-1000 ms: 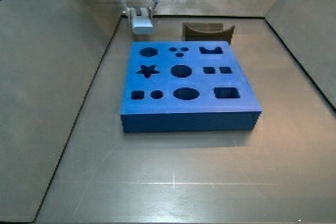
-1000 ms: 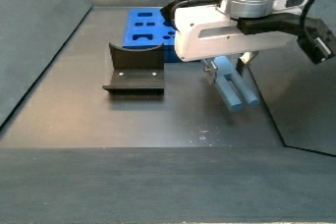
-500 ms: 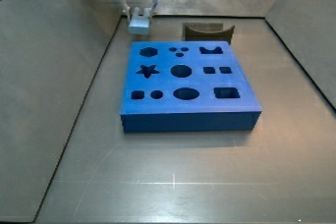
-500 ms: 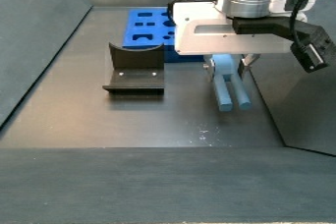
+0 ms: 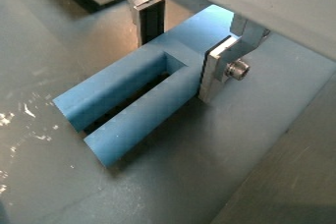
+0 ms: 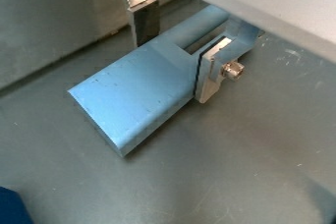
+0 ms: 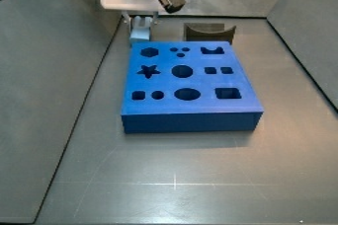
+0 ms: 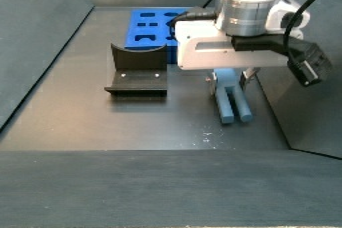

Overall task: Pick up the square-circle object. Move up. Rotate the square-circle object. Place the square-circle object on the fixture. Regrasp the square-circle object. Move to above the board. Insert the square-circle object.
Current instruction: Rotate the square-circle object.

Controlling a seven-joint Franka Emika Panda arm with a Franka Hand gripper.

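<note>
Square-circle object (image 5: 138, 105) lay flat on the tabletop at the fixture's (image 8: 136, 69) 3 o'clock; gripper (image 6: 174, 39) sat low over its middle, jaws straddling it across its long axis, clamped I'd say.

Square-circle object (image 5: 132, 95): matt blue plastic. Gripper (image 5: 184, 39) low astride it; fingers (image 5: 218, 59) brushed silver metal. Floor (image 8: 134, 162) dull grey.
</note>
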